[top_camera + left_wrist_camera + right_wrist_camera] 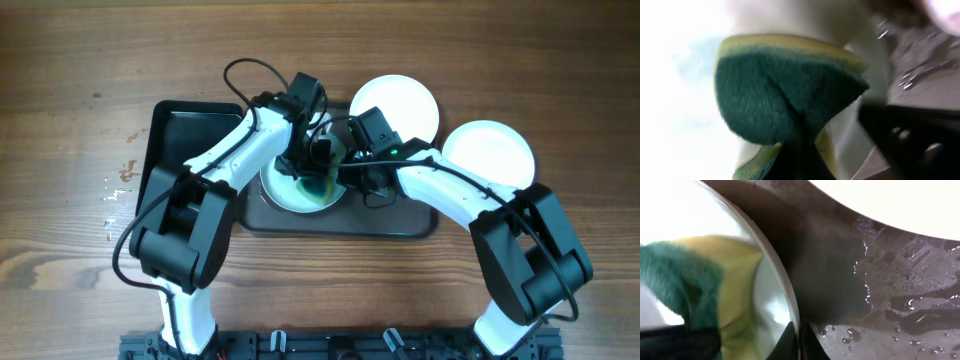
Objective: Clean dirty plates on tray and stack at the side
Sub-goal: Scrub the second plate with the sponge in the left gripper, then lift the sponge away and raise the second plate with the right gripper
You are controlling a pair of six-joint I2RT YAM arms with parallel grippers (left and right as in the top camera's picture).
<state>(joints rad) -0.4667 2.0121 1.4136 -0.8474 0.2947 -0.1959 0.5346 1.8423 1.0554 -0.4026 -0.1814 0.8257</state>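
One white plate [285, 190] lies on the dark grey tray [400, 222], under both grippers. My left gripper [316, 168] is shut on a green and yellow sponge [318, 187], pressed on the plate; the sponge fills the left wrist view [785, 90]. My right gripper [345, 172] is shut on the plate's right rim [790, 305], seen pinched between its fingers [799, 340]. Two more white plates: one lies at the back, partly over the tray's back edge, and one on the table at the right [490, 152]. No smear shows on them.
A smaller glossy black tray [185, 135] lies at the left, overlapped by the left arm. The grey tray's surface is wet with water drops [900, 310]. Bare wooden table [80, 200] surrounds the trays.
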